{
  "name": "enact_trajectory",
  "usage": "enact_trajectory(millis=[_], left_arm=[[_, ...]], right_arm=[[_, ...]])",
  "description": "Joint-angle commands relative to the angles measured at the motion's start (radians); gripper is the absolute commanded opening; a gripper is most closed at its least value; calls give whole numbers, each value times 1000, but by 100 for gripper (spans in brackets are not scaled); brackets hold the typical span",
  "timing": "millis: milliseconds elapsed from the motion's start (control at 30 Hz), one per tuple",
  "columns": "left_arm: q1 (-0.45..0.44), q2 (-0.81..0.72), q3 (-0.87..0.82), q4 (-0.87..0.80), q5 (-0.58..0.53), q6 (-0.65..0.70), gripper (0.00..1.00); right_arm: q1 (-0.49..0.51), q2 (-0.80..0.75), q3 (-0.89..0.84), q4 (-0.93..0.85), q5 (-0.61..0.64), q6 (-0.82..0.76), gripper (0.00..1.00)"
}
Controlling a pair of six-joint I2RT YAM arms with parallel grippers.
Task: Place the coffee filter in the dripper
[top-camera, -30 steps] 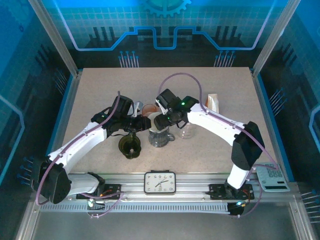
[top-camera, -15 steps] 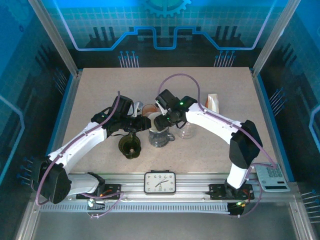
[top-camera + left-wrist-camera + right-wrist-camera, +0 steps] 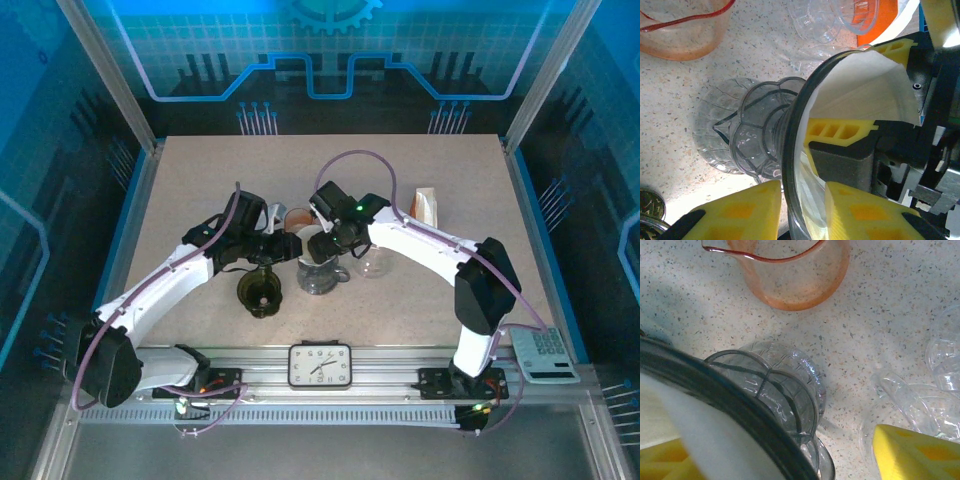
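Observation:
The dripper [image 3: 322,270] is clear with a dark rim [image 3: 794,125] and stands on a ribbed glass server [image 3: 757,137] mid-table. The white coffee filter [image 3: 865,82] lies inside it, its edge standing above the rim. My left gripper [image 3: 802,200] reaches in from the left and is part open astride the dripper's near rim, one yellow finger outside and one inside. My right gripper [image 3: 785,455] is open above the dripper's far side. One of its fingers [image 3: 840,131] is down inside the filter, and the other finger [image 3: 917,452] hangs outside, apart from the rim [image 3: 715,390].
An orange-tinted beaker [image 3: 297,217] stands just behind the dripper. Clear cups [image 3: 372,262] sit to its right and a dark green cup [image 3: 262,293] to its front left. An orange-and-white packet [image 3: 427,205] lies further right. A clock [image 3: 320,365] and a calculator [image 3: 545,355] are at the near edge.
The right arm has drawn slightly leftward, its elbow shifting in. Both grippers stay at the dripper with the same jaw widths.

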Motion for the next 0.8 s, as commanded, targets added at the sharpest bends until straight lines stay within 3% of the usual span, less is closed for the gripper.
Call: enact_trajectory(millis=[0, 267, 767], left_arm=[[6, 11, -6, 6, 1, 1, 30], [6, 9, -17, 18, 6, -4, 30], [6, 11, -17, 17, 4, 0, 31]], right_arm=[[2, -87, 8, 3, 16, -1, 74], [2, -135, -4, -16, 19, -1, 75], [14, 1, 3, -36, -1, -19, 74]])
